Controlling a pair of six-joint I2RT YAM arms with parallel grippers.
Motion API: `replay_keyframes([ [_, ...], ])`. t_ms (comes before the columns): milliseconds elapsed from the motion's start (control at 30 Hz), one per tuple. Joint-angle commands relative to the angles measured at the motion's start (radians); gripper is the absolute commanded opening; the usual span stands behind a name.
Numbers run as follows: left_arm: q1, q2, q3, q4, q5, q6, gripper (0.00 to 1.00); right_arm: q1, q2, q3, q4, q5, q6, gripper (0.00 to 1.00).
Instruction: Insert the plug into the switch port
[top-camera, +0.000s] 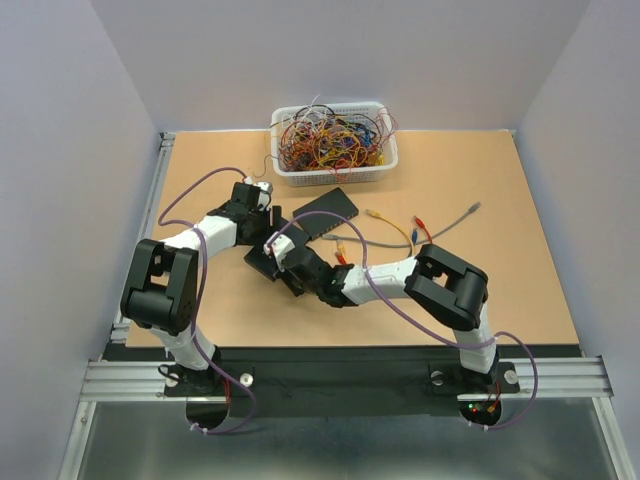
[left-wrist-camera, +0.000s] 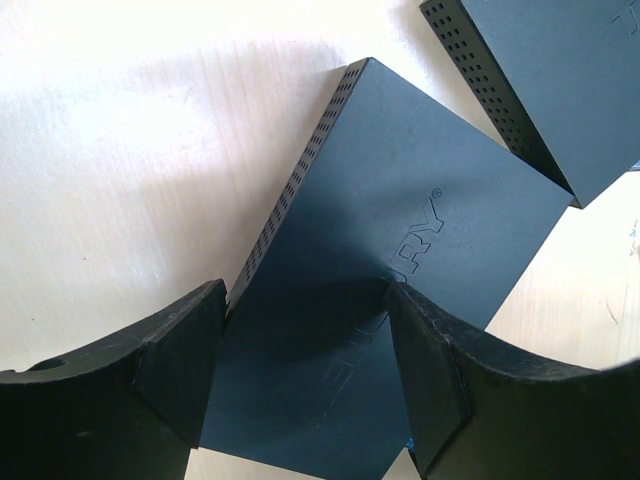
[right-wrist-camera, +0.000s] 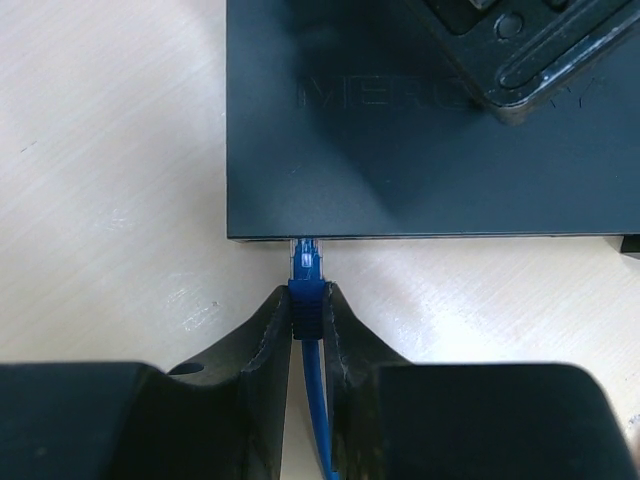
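Clamping blue plug (right-wrist-camera: 306, 272), right pincer (right-wrist-camera: 306, 297) just short of switch port (right-wrist-camera: 306, 238) — left pincer (left-wrist-camera: 305, 305) apart.

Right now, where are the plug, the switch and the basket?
plug (right-wrist-camera: 306, 262): right wrist view, on its clear tip.
switch (right-wrist-camera: 330, 170): right wrist view, on its bare top face.
basket (top-camera: 330, 178): top view, on its front wall.

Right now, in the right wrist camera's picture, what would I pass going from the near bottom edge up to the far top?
The right gripper, shut on the blue-booted plug → black switch box → a left gripper finger over its far right part.
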Motion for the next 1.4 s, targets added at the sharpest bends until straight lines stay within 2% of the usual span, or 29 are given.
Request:
replay_keyframes([
  [0,-0.044,0.029,-0.052,-0.094,0.132,-0.072,0.75,-0.004,0.009,0.081,0.181,0.105,0.023,0.0],
  [267,-0.042,0.02,-0.075,-0.085,0.143,-0.134,0.75,-0.012,-0.014,0.047,0.167,0.167,0.065,0.0],
  [600,0.038,-0.19,-0.227,0.021,0.169,-0.301,0.8,-0.021,-0.06,-0.068,0.179,0.202,0.089,0.01],
  [900,0.038,-0.328,-0.385,0.16,0.235,-0.427,0.8,-0.023,-0.069,-0.094,0.212,0.168,0.077,0.0],
  [1167,0.013,-0.313,-0.483,0.303,0.247,-0.488,0.79,-0.024,-0.077,-0.068,0.242,0.13,0.025,0.0],
  [1367,-0.031,-0.249,-0.499,0.351,0.218,-0.47,0.79,-0.023,-0.098,-0.067,0.296,0.006,-0.033,0.0],
])
